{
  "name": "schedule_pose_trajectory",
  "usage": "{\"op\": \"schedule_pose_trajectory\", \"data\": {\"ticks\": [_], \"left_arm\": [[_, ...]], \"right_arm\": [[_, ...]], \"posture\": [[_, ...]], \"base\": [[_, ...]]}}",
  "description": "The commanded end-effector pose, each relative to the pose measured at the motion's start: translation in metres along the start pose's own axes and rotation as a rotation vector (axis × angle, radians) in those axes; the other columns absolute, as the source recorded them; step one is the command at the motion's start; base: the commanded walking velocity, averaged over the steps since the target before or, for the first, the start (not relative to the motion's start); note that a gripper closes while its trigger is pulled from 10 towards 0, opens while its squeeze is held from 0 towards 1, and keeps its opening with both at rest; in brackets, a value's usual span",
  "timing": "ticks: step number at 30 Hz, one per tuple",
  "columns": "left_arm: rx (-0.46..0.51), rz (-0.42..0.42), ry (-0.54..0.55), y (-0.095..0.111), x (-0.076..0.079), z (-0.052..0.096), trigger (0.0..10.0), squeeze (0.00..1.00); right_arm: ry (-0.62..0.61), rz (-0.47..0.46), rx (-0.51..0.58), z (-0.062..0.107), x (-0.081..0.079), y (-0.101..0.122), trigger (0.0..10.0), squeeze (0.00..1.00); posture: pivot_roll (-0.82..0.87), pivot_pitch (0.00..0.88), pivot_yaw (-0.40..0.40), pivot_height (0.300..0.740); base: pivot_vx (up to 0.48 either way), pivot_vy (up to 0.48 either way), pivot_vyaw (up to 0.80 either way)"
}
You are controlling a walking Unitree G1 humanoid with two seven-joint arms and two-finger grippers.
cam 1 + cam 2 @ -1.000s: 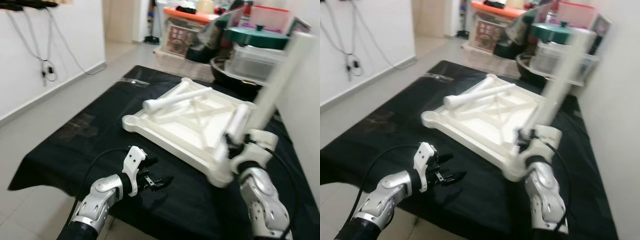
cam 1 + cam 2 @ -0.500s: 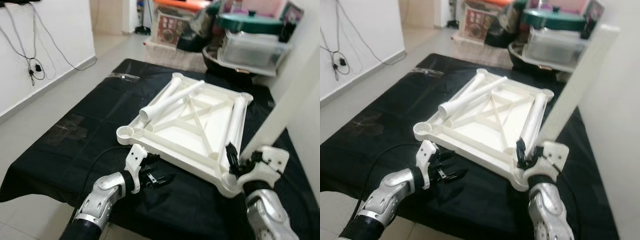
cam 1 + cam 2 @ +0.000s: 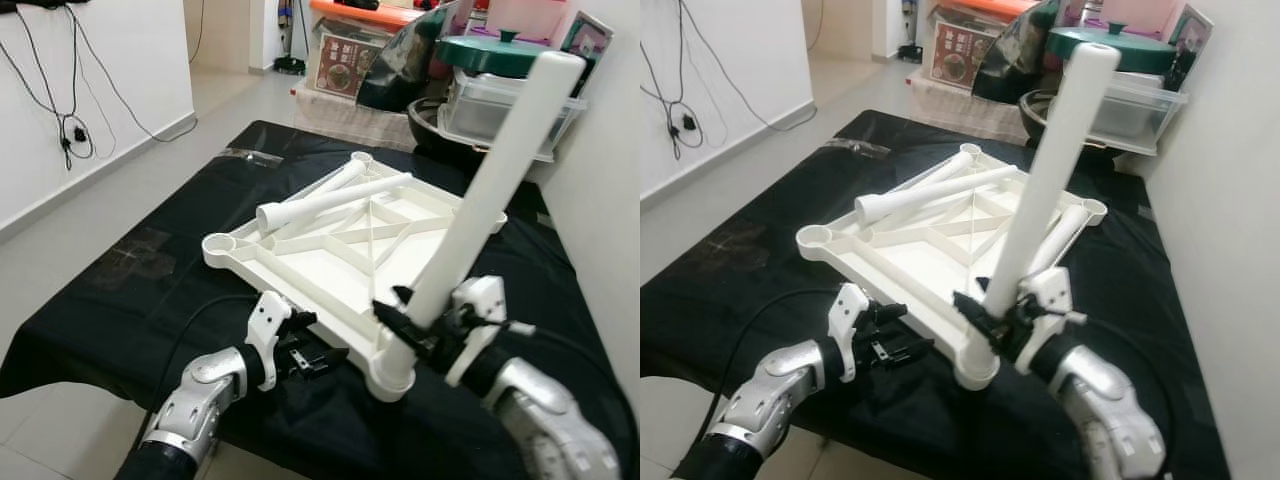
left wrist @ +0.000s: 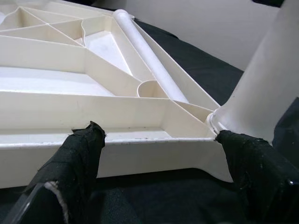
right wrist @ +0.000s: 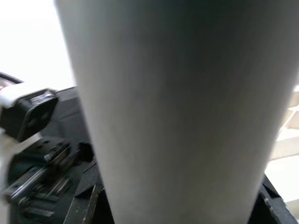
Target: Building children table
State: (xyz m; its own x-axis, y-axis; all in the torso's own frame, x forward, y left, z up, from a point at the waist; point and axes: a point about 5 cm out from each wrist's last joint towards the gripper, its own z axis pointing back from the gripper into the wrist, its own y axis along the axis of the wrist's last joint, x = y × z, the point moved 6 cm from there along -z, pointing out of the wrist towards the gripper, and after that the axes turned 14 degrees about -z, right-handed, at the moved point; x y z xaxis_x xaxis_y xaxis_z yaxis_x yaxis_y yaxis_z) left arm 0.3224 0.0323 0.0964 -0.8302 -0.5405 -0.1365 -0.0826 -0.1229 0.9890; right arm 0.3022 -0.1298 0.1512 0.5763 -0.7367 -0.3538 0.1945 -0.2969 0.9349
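White plastic is what I am working with: the tabletop (image 3: 345,245) lies upside down on a black cloth (image 3: 150,280) so that its ribbed underside and corner sockets face up, ready to take legs.

On the left, my left gripper (image 3: 312,360) sits low at the near edge of the tabletop. In the left wrist view its two black fingers (image 4: 77,156) stand wide apart and hold nothing, with the near rim between them; I judge it is there to steady the panel against the push from the other side.

Further in, two loose legs (image 3: 330,198) lie across the ribs toward the far left corner, and the near left socket (image 3: 218,244) is still open, so several legs remain to fit.

On the right, my right gripper (image 3: 425,325) is clamped around the lower part of a leg (image 3: 480,205), held close to upright but leaning away to the right, its foot sitting in the near right socket (image 3: 390,372). Gripping low gives control over the end that has to seat. Another leg (image 3: 1065,235) lies along the right rim.

Around the cloth is pale floor; a white wall with hanging cables (image 3: 70,135) runs on the left, and stacked storage boxes and a green lid (image 3: 500,50) crowd the far side.
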Motion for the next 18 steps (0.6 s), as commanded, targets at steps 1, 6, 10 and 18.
{"op": "schedule_pose_trajectory", "data": {"ticks": [1,6,10,18], "left_arm": [[-0.012,-0.006,-0.006,-0.003,0.002,0.001,10.0,0.00],[-0.020,-0.013,-0.016,-0.005,0.004,0.002,10.0,0.00],[-0.013,-0.014,-0.020,-0.002,0.003,-0.002,10.0,0.00],[-0.018,-0.010,-0.033,-0.005,0.006,-0.002,10.0,0.00]], "right_arm": [[-0.131,-0.076,-0.060,-0.001,0.019,-0.027,0.0,0.00],[-0.317,-0.096,-0.018,0.004,0.045,-0.029,0.0,0.00],[-1.069,-0.152,0.117,0.086,0.126,-0.037,0.0,0.00],[-0.914,-0.098,0.255,0.070,0.086,-0.010,10.0,0.00]], "posture": [[0.13,0.000,-0.134,0.740],[0.13,0.000,-0.131,0.740],[0.11,0.000,-0.117,0.740],[0.09,0.000,-0.106,0.740]], "base": [[0.000,0.000,0.00],[0.000,0.000,0.00],[0.000,0.000,0.00],[0.000,0.000,0.00]]}}
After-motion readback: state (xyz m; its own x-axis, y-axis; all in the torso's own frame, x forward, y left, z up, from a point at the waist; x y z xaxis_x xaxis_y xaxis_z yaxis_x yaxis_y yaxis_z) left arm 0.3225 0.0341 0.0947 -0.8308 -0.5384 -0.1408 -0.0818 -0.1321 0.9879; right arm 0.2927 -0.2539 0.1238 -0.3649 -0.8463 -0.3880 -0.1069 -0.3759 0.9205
